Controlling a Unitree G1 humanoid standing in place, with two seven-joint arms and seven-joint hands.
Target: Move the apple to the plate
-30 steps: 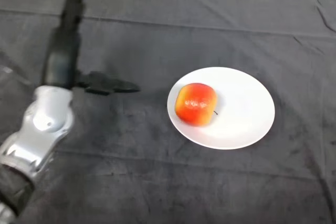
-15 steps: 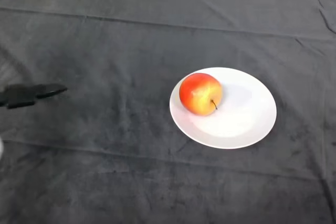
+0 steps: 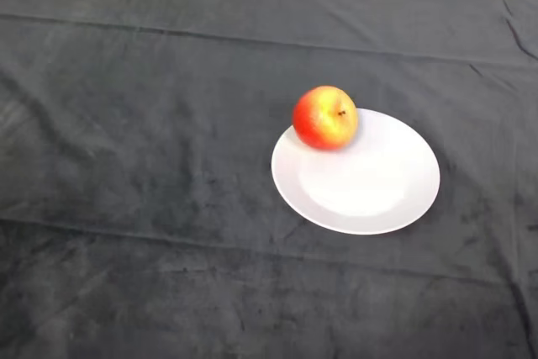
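**Apple perched on the plate's far rim**

The bench (image 3: 126, 233) fills the view, draped edge to edge in dark wrinkled cloth (image 3: 168, 73), with a pale strip along its far edge. Right of the bench's centre lies the white plate (image 3: 370, 187), round and shallow, flat on the cloth. The apple (image 3: 325, 118), red and yellow with its stem end turned up, sits on the plate's far-left rim, overhanging the cloth a little, not in the plate's well.

No arm or hand shows, so the state of the fingers cannot be told.

As I judge it, the apple has reached the plate but only just, and it could roll off over the far-left edge. To finish well, a hand should come in from the left and low, cup the apple on its far side, and ease it toward the plate's middle, without pressing on the rim, which might tip the plate.

Nothing else lies on the bench, and nothing blocks the way in from the near-left corner.
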